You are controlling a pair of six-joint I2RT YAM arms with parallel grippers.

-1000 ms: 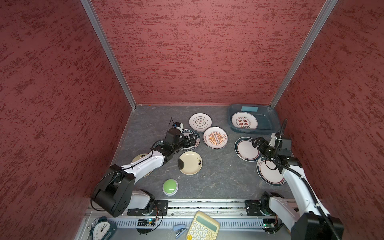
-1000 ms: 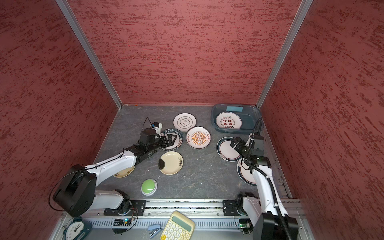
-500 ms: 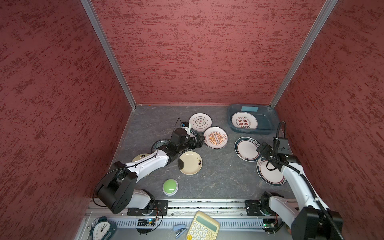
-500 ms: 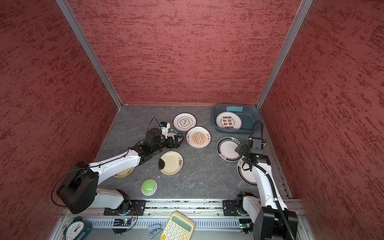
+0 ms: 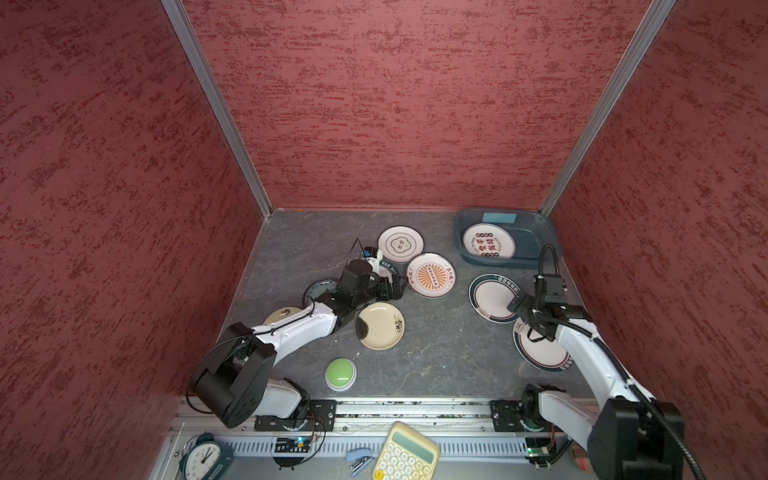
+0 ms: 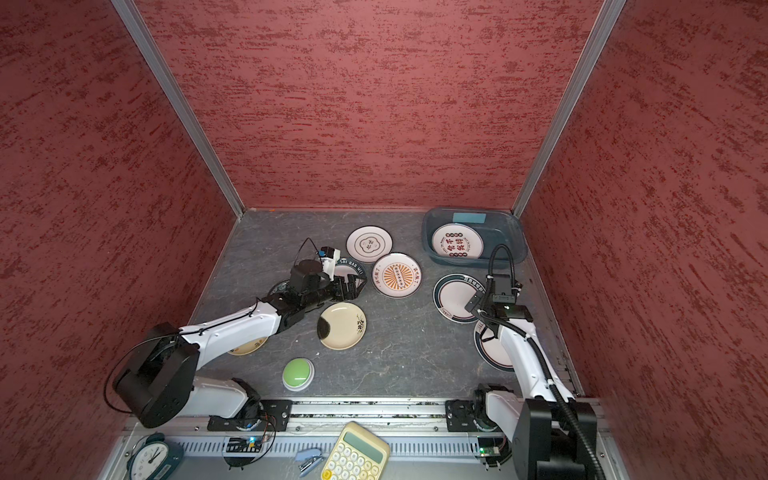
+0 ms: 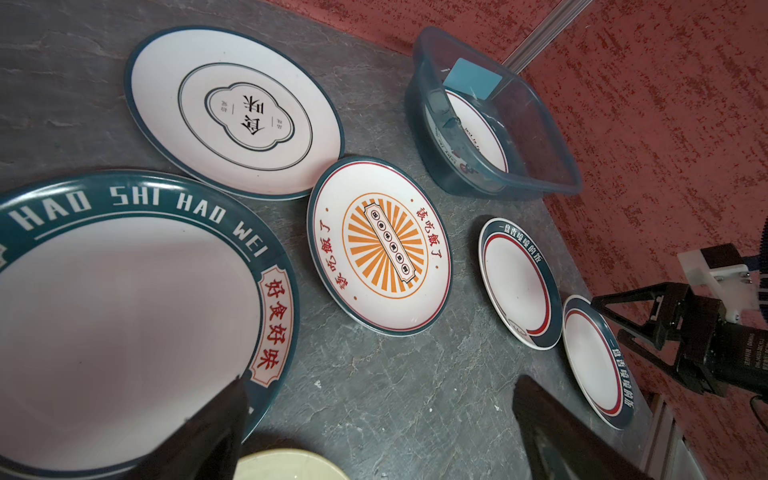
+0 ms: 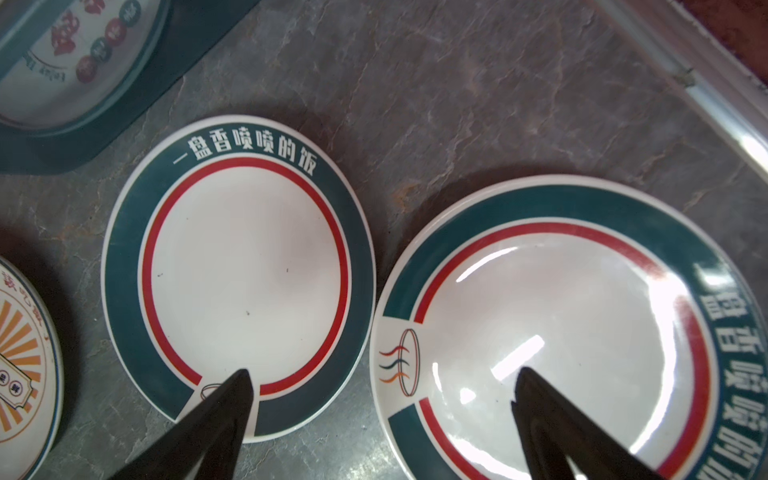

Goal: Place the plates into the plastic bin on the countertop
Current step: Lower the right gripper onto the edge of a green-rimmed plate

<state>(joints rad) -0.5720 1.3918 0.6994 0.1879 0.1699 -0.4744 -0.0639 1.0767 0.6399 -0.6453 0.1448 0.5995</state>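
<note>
Several plates lie on the dark countertop; another plate sits in the blue plastic bin at the back right. My left gripper is open over bare stone, one finger over the rim of the "HAO SHI HAO WEI" plate, just left of the orange sunburst plate and behind a cream plate. My right gripper is open and empty above the gap between two green-rimmed plates, one farther and one nearer.
A green dome button sits near the front edge. A white plate, a grey-green plate and a cream plate lie by the left arm. Calculator, stapler and clock lie beyond the front rail. Red walls enclose three sides.
My left gripper has reached further right, towards the orange sunburst plate. My right gripper has drawn back from the farther green-rimmed plate towards the nearer one. Both stay open.
</note>
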